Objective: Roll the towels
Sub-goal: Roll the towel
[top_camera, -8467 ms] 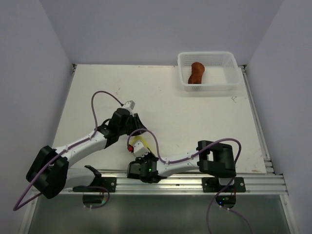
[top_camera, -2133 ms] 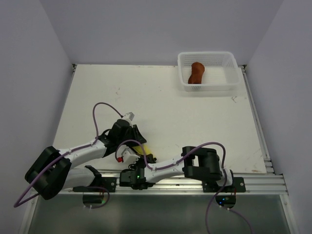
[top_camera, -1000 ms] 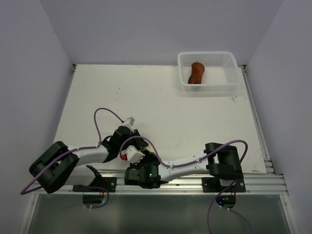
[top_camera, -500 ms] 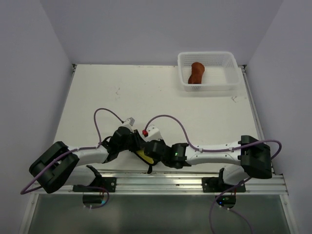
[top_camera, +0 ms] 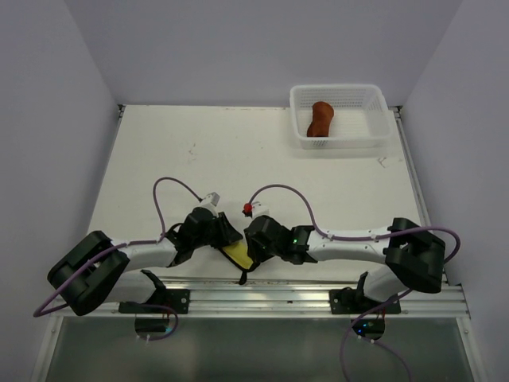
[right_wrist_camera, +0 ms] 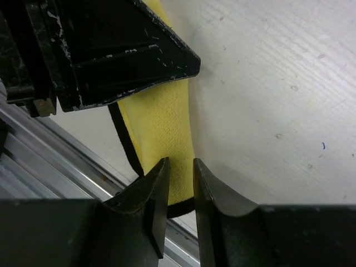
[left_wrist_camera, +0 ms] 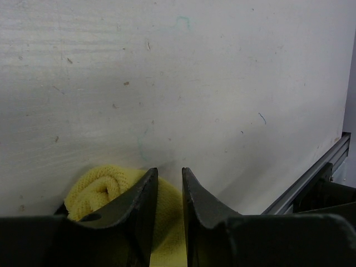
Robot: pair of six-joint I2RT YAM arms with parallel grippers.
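The yellow towel (top_camera: 236, 255) with dark edging lies partly rolled near the table's front edge, between both grippers. My left gripper (top_camera: 228, 235) is closed on its left, rolled end; the left wrist view shows the roll (left_wrist_camera: 99, 192) beside and between the narrow fingers of that gripper (left_wrist_camera: 169, 170). My right gripper (top_camera: 252, 245) is part open at the towel's right end; in the right wrist view the yellow cloth (right_wrist_camera: 167, 125) passes between its fingertips (right_wrist_camera: 177, 162). The rust-brown towel (top_camera: 320, 119) lies rolled in the basket.
The white mesh basket (top_camera: 340, 144) stands at the back right of the table. The aluminium rail (top_camera: 302, 293) runs along the front edge just below the towel. The left gripper's black body (right_wrist_camera: 111, 50) fills the upper left of the right wrist view.
My right gripper turned at the yellow towel, its fingertips hardly moving from their place. My left gripper slid down toward the front edge with the towel.
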